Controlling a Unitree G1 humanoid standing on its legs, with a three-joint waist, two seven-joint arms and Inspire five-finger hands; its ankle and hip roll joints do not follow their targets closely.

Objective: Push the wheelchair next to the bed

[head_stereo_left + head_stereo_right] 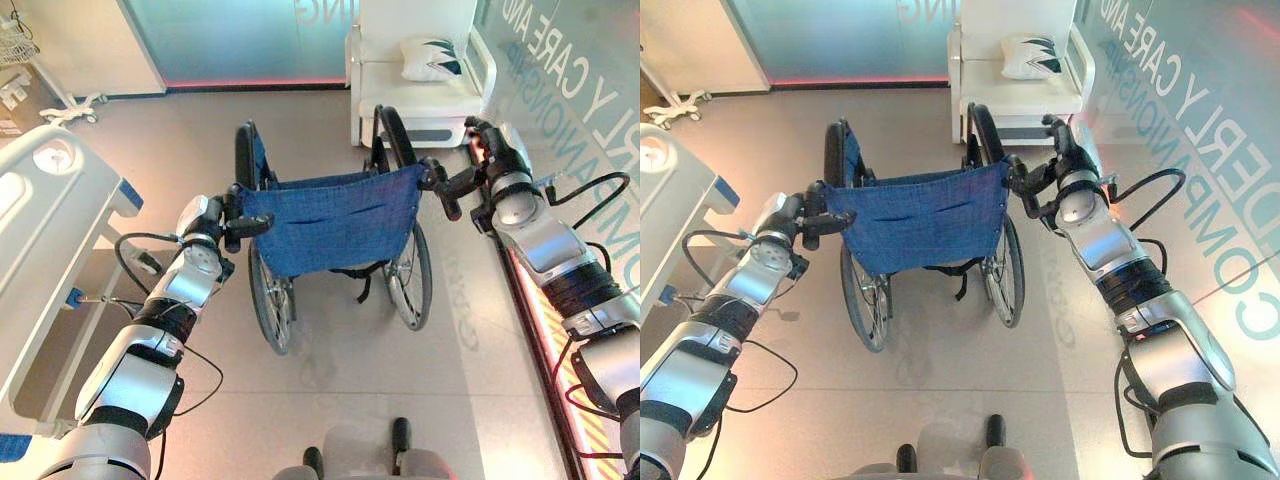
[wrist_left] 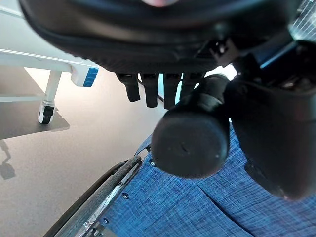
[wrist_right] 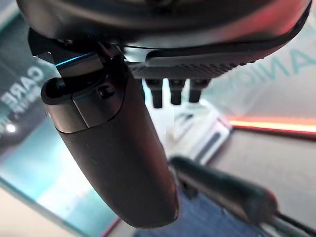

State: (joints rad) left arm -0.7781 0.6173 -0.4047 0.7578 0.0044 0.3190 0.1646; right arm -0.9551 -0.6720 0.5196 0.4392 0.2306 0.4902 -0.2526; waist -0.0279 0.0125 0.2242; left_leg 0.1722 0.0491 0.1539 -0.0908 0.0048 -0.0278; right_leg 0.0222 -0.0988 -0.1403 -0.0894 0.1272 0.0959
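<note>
The wheelchair, with a blue cloth back and black push handles, stands in mid-floor with its back towards me. The white bed is to its left. My left hand is at the left push handle. The handle's round end sits between the straight fingers and the thumb. My right hand is open just right of the right push handle. In the right wrist view that handle lies past the thumb, apart from the hand.
A white armchair with a pillow stands against the back wall, beyond the wheelchair. A wheeled stand is at the back left. A glass wall with a red floor light strip runs along the right. Open floor lies between the wheelchair and the bed.
</note>
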